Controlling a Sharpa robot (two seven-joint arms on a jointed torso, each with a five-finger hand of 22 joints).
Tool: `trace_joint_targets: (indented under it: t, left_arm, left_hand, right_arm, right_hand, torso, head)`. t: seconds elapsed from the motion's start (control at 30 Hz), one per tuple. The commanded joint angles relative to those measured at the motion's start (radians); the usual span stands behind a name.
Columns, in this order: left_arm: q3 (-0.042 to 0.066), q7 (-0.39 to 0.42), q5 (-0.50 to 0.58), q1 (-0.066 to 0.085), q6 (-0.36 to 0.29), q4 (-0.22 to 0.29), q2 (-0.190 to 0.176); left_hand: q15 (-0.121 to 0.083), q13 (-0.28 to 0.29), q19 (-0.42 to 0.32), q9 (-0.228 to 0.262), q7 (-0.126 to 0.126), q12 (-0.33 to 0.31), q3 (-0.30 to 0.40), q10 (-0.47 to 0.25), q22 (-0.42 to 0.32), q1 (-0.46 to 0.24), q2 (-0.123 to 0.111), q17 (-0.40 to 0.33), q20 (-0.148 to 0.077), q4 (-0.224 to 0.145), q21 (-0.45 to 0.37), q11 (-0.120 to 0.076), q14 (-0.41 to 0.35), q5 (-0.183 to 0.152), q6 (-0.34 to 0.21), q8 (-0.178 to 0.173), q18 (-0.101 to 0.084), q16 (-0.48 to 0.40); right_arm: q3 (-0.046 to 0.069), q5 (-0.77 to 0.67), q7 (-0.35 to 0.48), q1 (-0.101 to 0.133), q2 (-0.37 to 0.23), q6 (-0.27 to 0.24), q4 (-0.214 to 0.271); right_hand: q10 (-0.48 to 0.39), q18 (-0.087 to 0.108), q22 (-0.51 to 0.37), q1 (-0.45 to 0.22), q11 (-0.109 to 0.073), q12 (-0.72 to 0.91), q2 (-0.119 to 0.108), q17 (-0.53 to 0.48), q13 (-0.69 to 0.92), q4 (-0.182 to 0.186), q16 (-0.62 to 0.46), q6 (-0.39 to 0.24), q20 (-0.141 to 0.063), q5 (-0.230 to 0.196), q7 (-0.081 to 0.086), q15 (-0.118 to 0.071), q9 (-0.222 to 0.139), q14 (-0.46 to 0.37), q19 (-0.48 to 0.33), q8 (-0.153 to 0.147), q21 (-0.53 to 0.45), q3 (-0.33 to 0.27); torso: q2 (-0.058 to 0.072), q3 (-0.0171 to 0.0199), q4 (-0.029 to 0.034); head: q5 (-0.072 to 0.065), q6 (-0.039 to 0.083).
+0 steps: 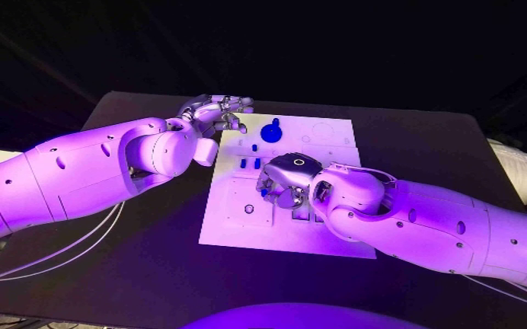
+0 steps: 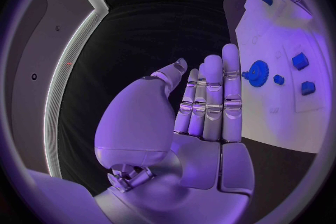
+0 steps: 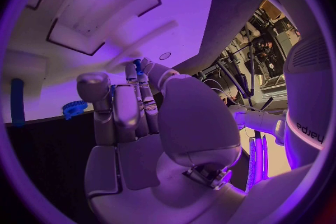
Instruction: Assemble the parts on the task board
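Head view puts the right hand low over the middle of the task board, and the likeliest trouble, as I judge it, is a small part slipping or tipping askew as it goes toward its slot, since the fingers hide the seat from above. In the right wrist view a small blue part peeps out at the fingertips, so that hand seems to be pinching it, the other fingers curled close. The left hand hovers at the board's far left corner, fingers straight and together, holding nothing, near the blue gear. A careless sweep there could knock the gear or the small blue pieces beside it.
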Motion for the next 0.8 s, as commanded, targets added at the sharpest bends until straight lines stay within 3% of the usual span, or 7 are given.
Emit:
trace_joint_targets:
  t: [0.03, 0.17, 0.43, 0.57, 0.7, 0.8]
  left_arm:
    - [0.001, -0.002, 0.004, 0.001, 0.020, 0.004, 0.001]
    - [0.001, -0.004, 0.004, 0.001, 0.021, 0.004, -0.001]
    - [0.001, -0.006, 0.004, 0.001, 0.022, 0.003, -0.003]
    - [0.001, -0.001, 0.004, 0.001, 0.018, -0.001, -0.002]
    - [0.001, 0.002, 0.004, 0.001, 0.015, -0.004, -0.003]
    - [0.001, 0.006, 0.004, 0.001, 0.011, -0.007, -0.003]
  left_hand:
    - [0.002, 0.001, 0.007, -0.001, -0.001, 0.003, -0.007, -0.007, -0.001, -0.010, 0.000, -0.001, 0.002, 0.000, -0.006, 0.002, -0.008, 0.006, -0.009, 0.003, 0.018, 0.002]
    - [0.002, 0.001, 0.007, -0.001, -0.001, 0.003, -0.007, -0.007, -0.001, -0.010, 0.000, -0.001, 0.002, 0.000, -0.006, 0.002, -0.008, 0.006, -0.009, 0.003, 0.018, 0.002]
    - [0.002, 0.001, 0.007, -0.001, -0.001, 0.004, -0.009, -0.010, -0.003, -0.010, 0.001, -0.002, 0.002, 0.000, -0.008, 0.003, -0.009, 0.006, -0.011, 0.003, 0.018, 0.002]
    - [0.002, 0.001, 0.007, -0.002, -0.001, 0.004, -0.009, -0.010, -0.003, -0.009, 0.001, -0.002, 0.002, 0.000, -0.008, 0.003, -0.009, 0.006, -0.011, 0.004, 0.018, 0.002]
    - [0.002, 0.002, 0.008, -0.002, -0.001, 0.005, -0.010, -0.011, -0.004, -0.007, 0.002, -0.002, 0.002, -0.001, -0.009, 0.003, -0.009, 0.006, -0.011, 0.004, 0.018, 0.002]
    - [0.002, 0.002, 0.008, -0.002, -0.001, 0.005, -0.010, -0.011, -0.004, -0.007, 0.002, -0.002, 0.002, -0.001, -0.009, 0.003, -0.009, 0.006, -0.011, 0.004, 0.018, 0.002]
  right_arm:
    - [-0.002, -0.038, -0.035, -0.003, 0.001, -0.035, -0.003]
    - [-0.003, -0.045, -0.044, -0.004, -0.006, -0.077, -0.001]
    - [-0.003, -0.041, -0.027, -0.006, -0.048, -0.169, 0.036]
    - [0.008, -0.015, -0.014, -0.006, -0.094, -0.228, 0.075]
    - [0.022, 0.028, -0.009, 0.008, -0.153, -0.226, 0.115]
    - [0.028, 0.065, -0.014, 0.032, -0.205, -0.184, 0.139]
  right_hand:
    - [-0.092, -0.002, -0.062, -0.012, 0.019, -0.019, -0.019, -0.026, 0.001, -0.002, -0.017, -0.086, 0.013, 0.006, 0.018, 0.019, -0.024, 0.020, -0.036, -0.003, -0.044, -0.022]
    - [-0.141, 0.006, -0.095, -0.009, 0.026, -0.013, -0.025, -0.056, 0.003, -0.006, -0.043, -0.112, 0.019, 0.005, 0.023, 0.025, -0.029, 0.002, -0.058, -0.001, -0.069, -0.041]
    - [-0.135, 0.006, -0.089, 0.005, 0.024, 0.022, -0.014, -0.057, 0.010, -0.012, -0.039, -0.090, 0.020, 0.006, 0.020, 0.024, -0.024, 0.001, -0.056, 0.007, -0.065, -0.046]
    - [-0.101, 0.003, -0.069, 0.008, 0.017, 0.060, -0.007, -0.048, 0.014, -0.011, -0.027, -0.057, 0.019, 0.010, 0.017, 0.019, -0.020, 0.010, -0.042, 0.017, -0.050, -0.043]
    - [-0.086, 0.001, -0.057, -0.001, 0.012, 0.079, -0.014, -0.041, 0.011, -0.007, -0.018, -0.045, 0.017, 0.015, 0.011, 0.016, -0.020, 0.017, -0.034, 0.016, -0.041, -0.046]
    - [-0.083, 0.001, -0.055, -0.011, 0.008, 0.087, -0.022, -0.040, 0.008, -0.002, -0.016, -0.045, 0.015, 0.020, 0.005, 0.013, -0.021, 0.019, -0.031, 0.012, -0.040, -0.055]
  torso:
    - [0.001, 0.0004, 0.0008]
    - [0.000, 0.0004, 0.0003]
    - [0.000, 0.0021, 0.0002]
    - [0.000, 0.0012, -0.0011]
    - [-0.001, 0.0016, -0.0027]
    - [-0.001, 0.0004, -0.0030]
  head:
    - [0.002, -0.001]
    - [0.002, -0.001]
    - [0.003, 0.001]
    - [0.002, 0.005]
    - [-0.001, 0.008]
    - [-0.005, 0.012]
